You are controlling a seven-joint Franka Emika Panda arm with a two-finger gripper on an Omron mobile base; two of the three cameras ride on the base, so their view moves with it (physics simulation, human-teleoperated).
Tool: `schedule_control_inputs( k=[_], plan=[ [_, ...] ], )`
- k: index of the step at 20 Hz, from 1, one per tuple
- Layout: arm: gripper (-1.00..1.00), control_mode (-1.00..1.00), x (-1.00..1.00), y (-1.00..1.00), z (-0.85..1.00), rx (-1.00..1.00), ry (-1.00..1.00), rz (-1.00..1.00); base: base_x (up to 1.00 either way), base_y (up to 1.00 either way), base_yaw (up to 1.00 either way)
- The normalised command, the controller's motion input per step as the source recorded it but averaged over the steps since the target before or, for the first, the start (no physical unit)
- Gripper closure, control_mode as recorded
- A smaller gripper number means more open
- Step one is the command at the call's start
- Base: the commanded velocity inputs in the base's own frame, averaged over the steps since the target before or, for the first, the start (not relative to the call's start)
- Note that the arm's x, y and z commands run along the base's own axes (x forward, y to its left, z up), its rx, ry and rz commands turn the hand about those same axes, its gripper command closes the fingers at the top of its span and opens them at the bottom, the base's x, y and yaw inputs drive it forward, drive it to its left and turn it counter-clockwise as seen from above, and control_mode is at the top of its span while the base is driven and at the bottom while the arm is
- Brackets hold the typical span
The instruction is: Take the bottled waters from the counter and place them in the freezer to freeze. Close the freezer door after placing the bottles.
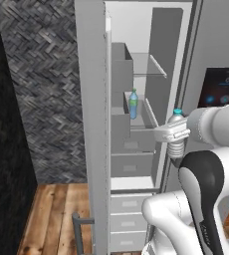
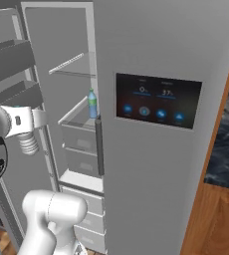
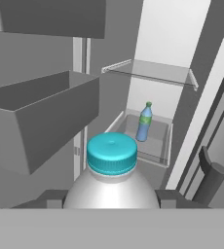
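Note:
My gripper is shut on the whitish bottled water, which it holds upright by the body in front of the open freezer. In the hand view its blue cap rises between my fingertips. The blue-tinted bottled water stands upright on a middle shelf inside, also seen from the right and ahead of the hand. The freezer door stands wide open on the left, with its inner bins close to the held bottle.
The neighbouring door with the dark touchscreen is closed, and its bar handle borders the opening. Drawers fill the freezer's lower part. A glass shelf sits above the standing bottle. A strip of dark marbled counter shows far right.

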Motion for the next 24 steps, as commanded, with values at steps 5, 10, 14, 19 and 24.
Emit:
schedule_control_inputs(
  k=[5, 10, 14, 19, 24],
  plan=[
    [1.0, 1.0, 0.0, 0.0, 0.0, 0.0, 0.0, 0.0, 0.13, 0.0, 0.0],
    [1.0, 1.0, 0.0, 0.0, 0.0, 0.0, 0.0, 0.0, 0.03, 0.0, 0.0],
    [1.0, -1.0, 0.0, 0.0, 0.0, 0.0, 0.0, 0.0, 0.0, 0.0, 0.0],
    [1.0, -1.0, 0.0, 0.0, 0.0, 0.0, 0.0, 0.0, 0.0, 0.0, 0.0],
    [1.0, -1.0, 0.18, 0.01, 0.0, 0.0, 0.0, -0.13, 0.0, 0.0, 0.0]
  ],
)
